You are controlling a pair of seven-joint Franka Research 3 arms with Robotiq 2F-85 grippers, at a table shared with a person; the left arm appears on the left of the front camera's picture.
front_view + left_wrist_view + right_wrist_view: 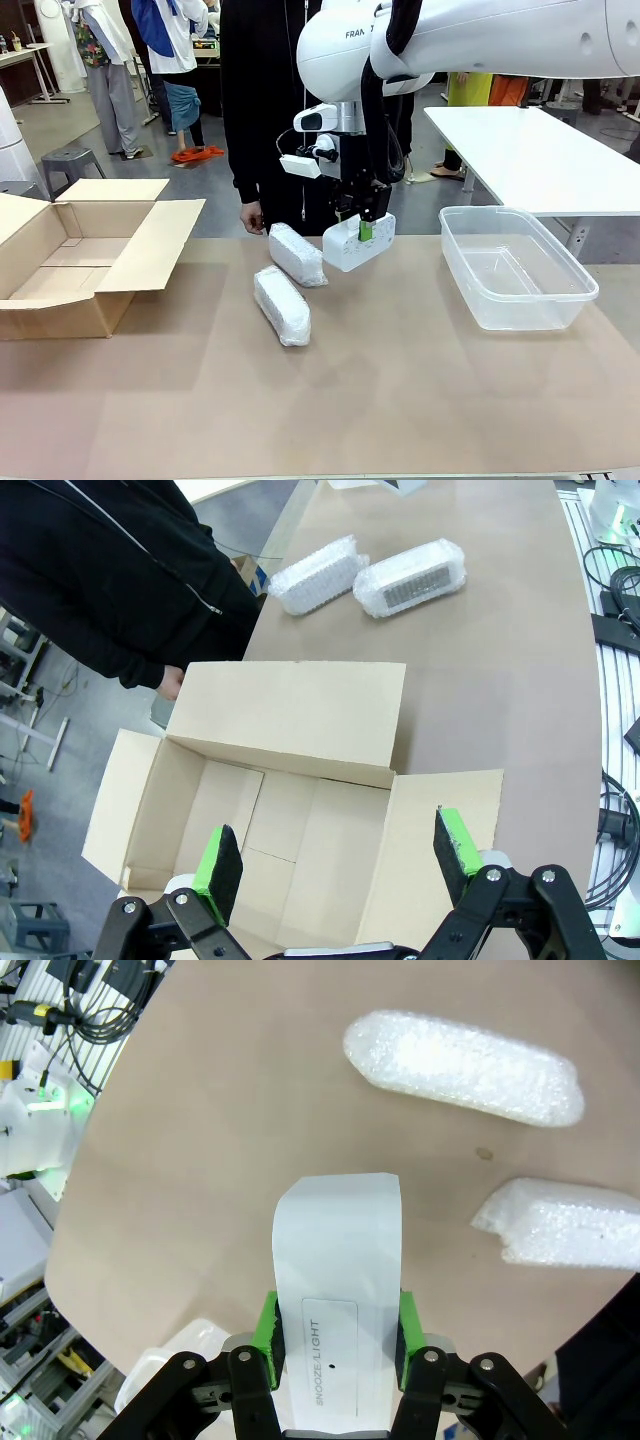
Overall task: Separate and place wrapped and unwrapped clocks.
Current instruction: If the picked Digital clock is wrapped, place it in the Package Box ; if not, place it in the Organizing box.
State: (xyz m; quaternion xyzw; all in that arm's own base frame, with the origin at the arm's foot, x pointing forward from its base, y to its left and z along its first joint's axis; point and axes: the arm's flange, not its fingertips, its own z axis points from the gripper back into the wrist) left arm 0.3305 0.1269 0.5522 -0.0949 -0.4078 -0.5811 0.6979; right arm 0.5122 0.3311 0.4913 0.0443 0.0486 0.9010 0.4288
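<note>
My right gripper (pixel 366 228) is shut on the bare white clock (pixel 358 242), holding it above the table near the far middle; the right wrist view shows the clock (pixel 336 1290) with its snooze button between the green pads (pixel 266 1332). Two bubble-wrapped clocks lie on the table to its left: one (pixel 296 254) at the far edge, the other (pixel 281 305) nearer me. The same wrapped bundles (pixel 462 1068) (pixel 565 1222) lie left of the held clock. My left gripper (pixel 338 865) hangs open over the cardboard box (pixel 280 820), with the wrapped clocks (pixel 411 576) (pixel 314 574) farther off.
An open brown cardboard box (pixel 70 262) sits at the table's left. A clear plastic tub (pixel 515 266) stands at the right. A person in black (pixel 262 110) stands at the far edge, one hand (pixel 252 216) near the far wrapped clock.
</note>
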